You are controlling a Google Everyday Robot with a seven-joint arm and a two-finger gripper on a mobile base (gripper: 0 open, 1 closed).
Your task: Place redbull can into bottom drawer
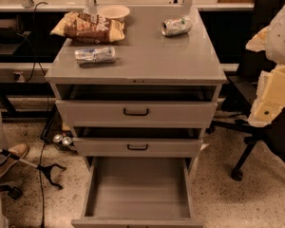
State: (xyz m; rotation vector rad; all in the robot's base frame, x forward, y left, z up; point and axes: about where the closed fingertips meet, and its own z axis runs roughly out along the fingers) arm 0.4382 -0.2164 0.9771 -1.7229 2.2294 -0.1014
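Observation:
The redbull can (95, 55), slim and silver with blue patches, lies on its side on the grey cabinet top (147, 56), front left. The bottom drawer (137, 189) is pulled wide open and its flat grey floor is bare. My gripper (265, 109) is at the right edge of the camera view, on the pale arm beside the cabinet, well above the height of the cabinet top. It is far to the right of the can and holds nothing that I can see.
A fatter silver can with a green-tinted label (176, 26) lies at the back right of the top. A brown-and-yellow snack bag (89, 27) and a white bowl (113, 11) sit at the back left. The two upper drawers (136, 112) stand slightly open. A black office chair (261, 141) stands right; a person's leg and shoe (4, 151) are left.

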